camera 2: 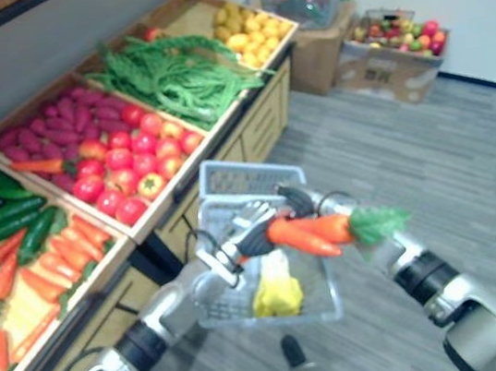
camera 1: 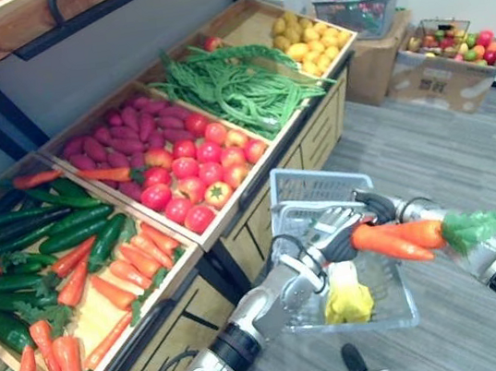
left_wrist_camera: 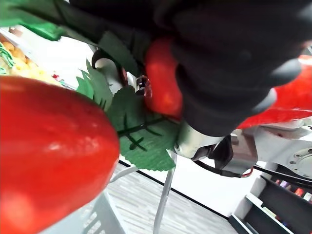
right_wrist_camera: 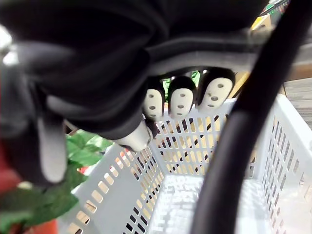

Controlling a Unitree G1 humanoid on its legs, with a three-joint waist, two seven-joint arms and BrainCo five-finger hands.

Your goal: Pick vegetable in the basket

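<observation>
A pale plastic basket [camera 1: 318, 184] hangs above the floor in front of the produce stand. My right hand [camera 1: 377, 206] is over it, fingers [right_wrist_camera: 181, 101] curled. My left hand [camera 1: 329, 229] reaches in from the lower left and is shut on two orange carrots [camera 1: 396, 238]. The carrots lie level above the basket's right rim, and the green leaves [camera 1: 471, 229] of one stick out over my right forearm. Seen from the left wrist, the carrots [left_wrist_camera: 48, 156] sit very close. A yellow vegetable [camera 1: 348, 301] lies inside the basket.
The wooden stand on the left holds bins of carrots and cucumbers [camera 1: 63, 260], tomatoes [camera 1: 192, 170], green beans [camera 1: 238, 89] and yellow fruit [camera 1: 309, 41]. Cardboard boxes with fruit [camera 1: 452, 48] and another basket [camera 1: 359, 3] stand at the back right. Grey floor [camera 1: 440, 157] lies to the right.
</observation>
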